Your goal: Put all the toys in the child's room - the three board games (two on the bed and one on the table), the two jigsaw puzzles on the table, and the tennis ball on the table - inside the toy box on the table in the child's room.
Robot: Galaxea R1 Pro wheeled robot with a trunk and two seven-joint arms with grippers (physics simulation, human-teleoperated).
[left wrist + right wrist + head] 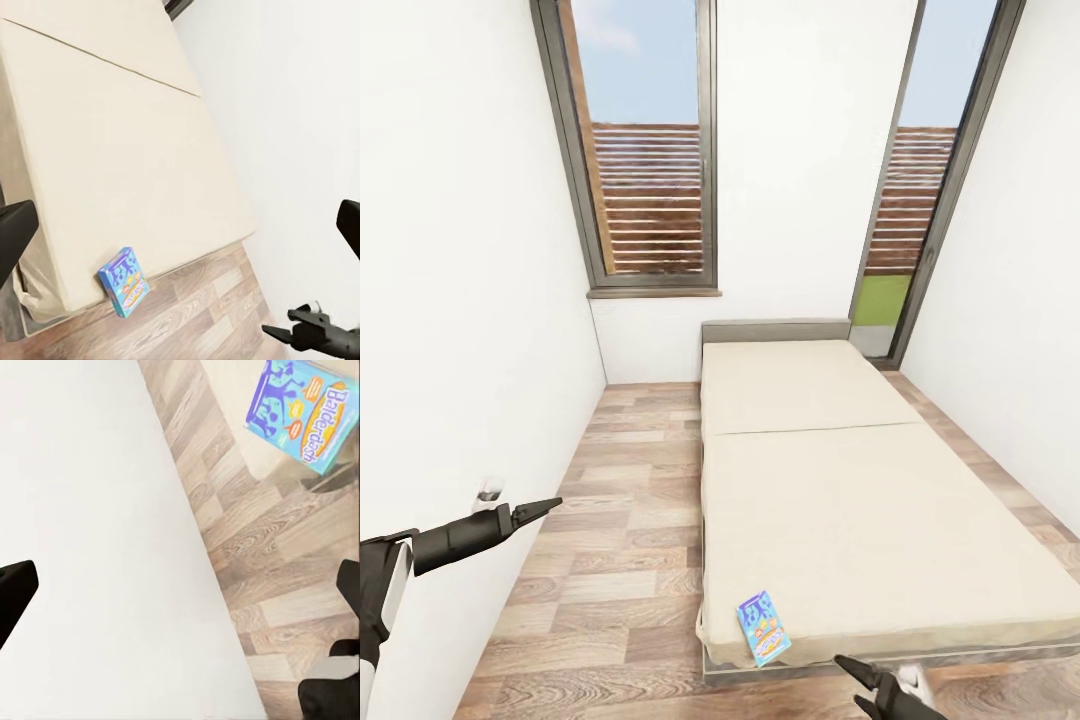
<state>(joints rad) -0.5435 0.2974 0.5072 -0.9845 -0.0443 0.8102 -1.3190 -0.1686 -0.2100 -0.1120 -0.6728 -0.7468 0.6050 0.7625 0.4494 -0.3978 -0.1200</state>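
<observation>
The only legible text is on the blue board game box lying at the corner of the bed: in the right wrist view, white letters on an orange-yellow oval along one edge read roughly "Balderdash". Its smaller print is too blurred to read.

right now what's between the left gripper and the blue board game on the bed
In the head view, bare wood-plank floor lies between the left gripper and the blue board game, then the bed edge. Nothing stands on that stretch.
</observation>
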